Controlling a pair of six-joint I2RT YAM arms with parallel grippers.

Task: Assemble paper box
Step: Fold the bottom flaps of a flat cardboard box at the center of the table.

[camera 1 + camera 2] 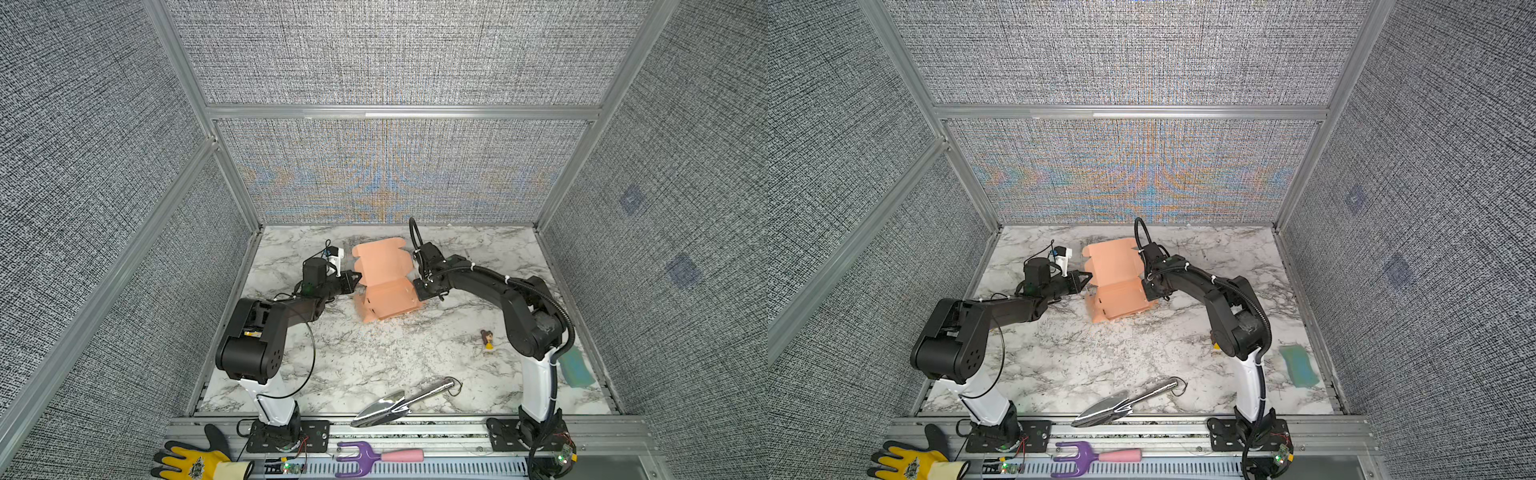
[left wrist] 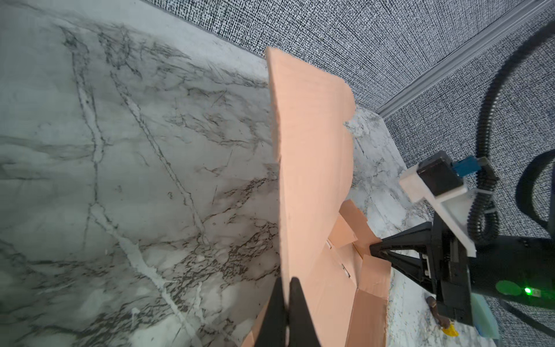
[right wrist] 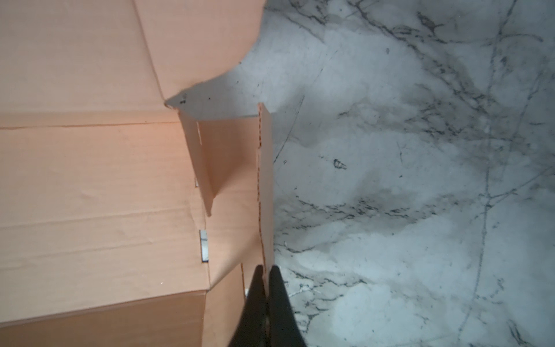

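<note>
- Marble surface (image 1: 374, 361) inside grey walls (image 1: 395, 62) carries the work.
- Left end effector (image 2: 286, 281) is clamped on a raised panel edge; right end effector (image 3: 265, 269) pinches the opposite side flap, likely steadying both for folding.
- Between them, the paper box (image 1: 384, 286) sits half-formed, far-centre.

Both top views are bright and evenly lit from overhead, with only soft shadows beside the paper box (image 1: 384, 282), and coloured moiré shimmers over the back wall (image 1: 395, 178) at frame centre while the weave stretches toward the corners. The metal trowel (image 1: 399, 405) at lower centre glints. The wrist views are dimmer and cooler, and the black fingers (image 3: 255, 303) nearest the lens are blurred.
</note>
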